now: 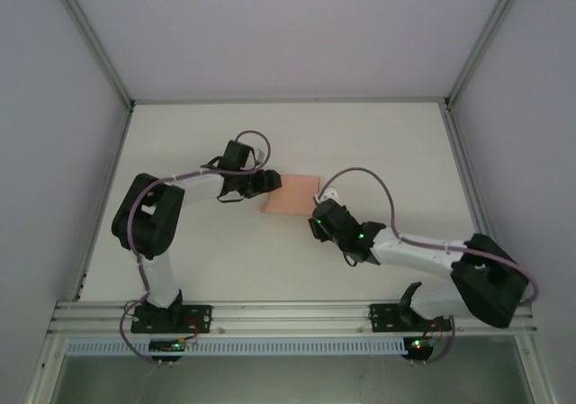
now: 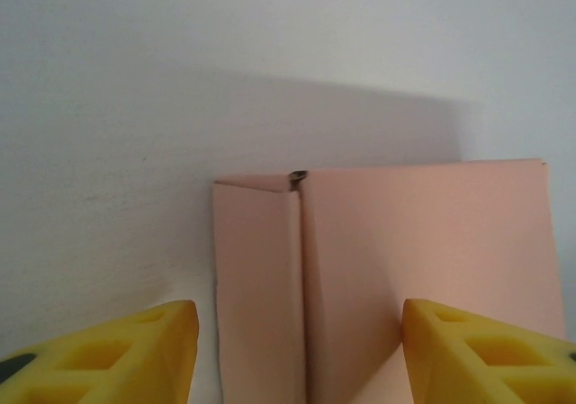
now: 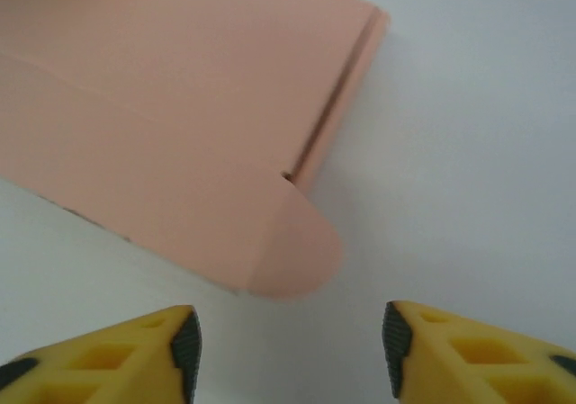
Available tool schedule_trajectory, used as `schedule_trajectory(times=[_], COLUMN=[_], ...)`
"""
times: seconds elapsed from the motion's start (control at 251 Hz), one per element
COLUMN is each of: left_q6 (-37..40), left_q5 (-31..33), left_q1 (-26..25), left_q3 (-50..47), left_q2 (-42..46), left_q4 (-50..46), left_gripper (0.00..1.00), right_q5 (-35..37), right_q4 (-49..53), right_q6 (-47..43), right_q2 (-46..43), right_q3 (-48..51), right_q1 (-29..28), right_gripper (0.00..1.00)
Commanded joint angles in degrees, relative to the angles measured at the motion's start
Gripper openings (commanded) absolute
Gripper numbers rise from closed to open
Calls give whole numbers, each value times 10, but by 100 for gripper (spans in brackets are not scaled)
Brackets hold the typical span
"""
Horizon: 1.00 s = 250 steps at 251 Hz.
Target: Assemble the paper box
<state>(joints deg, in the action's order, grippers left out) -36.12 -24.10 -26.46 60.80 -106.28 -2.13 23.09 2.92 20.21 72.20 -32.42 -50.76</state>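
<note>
The paper box stands partly assembled in the middle of the white table, salmon-pink and plain. My left gripper is at its left edge and stands open. In the left wrist view the card shows a lengthwise crease, and it lies between the yellow fingertips of the gripper. My right gripper hovers at the box's near right corner, also open. The right wrist view shows the pink box with a rounded tab just ahead of that gripper, apart from both pads.
The white tabletop is bounded by aluminium frame posts at the back corners and a rail along the near edge, where both arm bases are bolted. Grey walls close in the sides.
</note>
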Motion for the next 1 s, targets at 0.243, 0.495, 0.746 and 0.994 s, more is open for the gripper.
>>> schedule_trajectory(times=[0.243,0.495,0.746,0.994], left_q6=[-8,-55,-87,-91], left_q5=[-8,-104,-161,-172], left_q1=[17,63,91,101], left_q3=[-34,-99,-135,-150], left_q2=[-47,-57,-80,-85], left_q4=[22,133,218,253], left_gripper=[47,41,37,37], right_q5=[-124,-299,-454,-594], right_q4=[12,0,-87,-137], right_q6=[61,119,183,231], right_q2=[-198,-118,98,275], right_q3=[79,23,-96,-201], right_q1=[109,217,260,287], right_gripper=[99,99,99,90])
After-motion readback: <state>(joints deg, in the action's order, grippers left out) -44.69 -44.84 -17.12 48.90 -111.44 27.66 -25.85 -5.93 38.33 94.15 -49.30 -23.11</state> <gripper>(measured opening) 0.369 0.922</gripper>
